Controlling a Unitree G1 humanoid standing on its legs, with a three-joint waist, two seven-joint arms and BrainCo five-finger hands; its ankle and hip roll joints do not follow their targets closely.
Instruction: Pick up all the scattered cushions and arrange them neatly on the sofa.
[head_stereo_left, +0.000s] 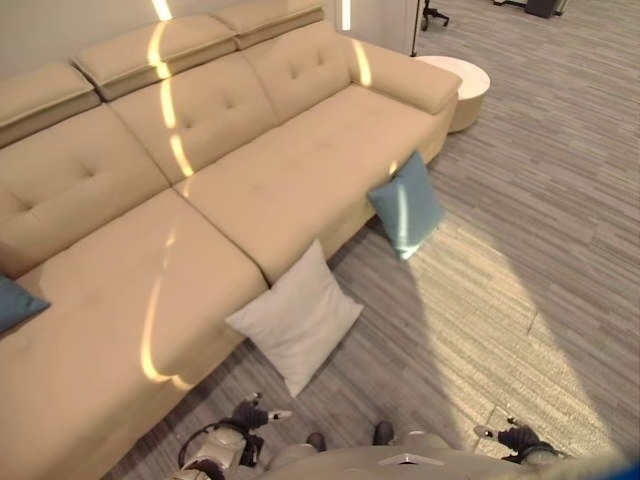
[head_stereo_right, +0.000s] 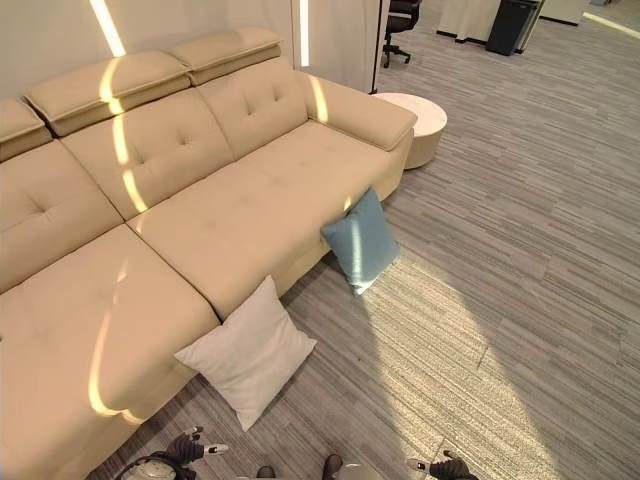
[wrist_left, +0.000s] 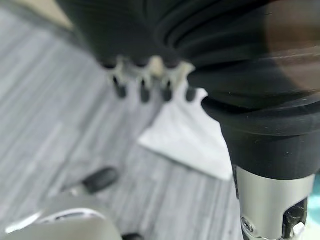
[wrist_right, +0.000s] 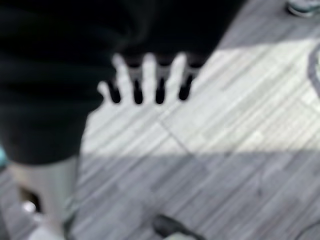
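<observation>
Cushions scattered on grey floor against beige fabric sofa (head_stereo_left: 300, 170).
White square cushion (head_stereo_left: 297, 315) leans nearest the left robot hand (head_stereo_left: 258, 413), just ahead; blue square cushion (head_stereo_left: 405, 205) farther right. Both robot hands empty, right robot hand (head_stereo_left: 505, 435) fingers straight.

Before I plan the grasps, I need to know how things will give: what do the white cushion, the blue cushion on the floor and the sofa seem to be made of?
White cushion: matte woven fabric, apparently soft-filled; its corners sag.
Blue cushion: smooth matte cloth, slightly plump.
Sofa: beige upholstery, matte, possibly microfibre or faux suede; button tufts dimple the back.
</observation>
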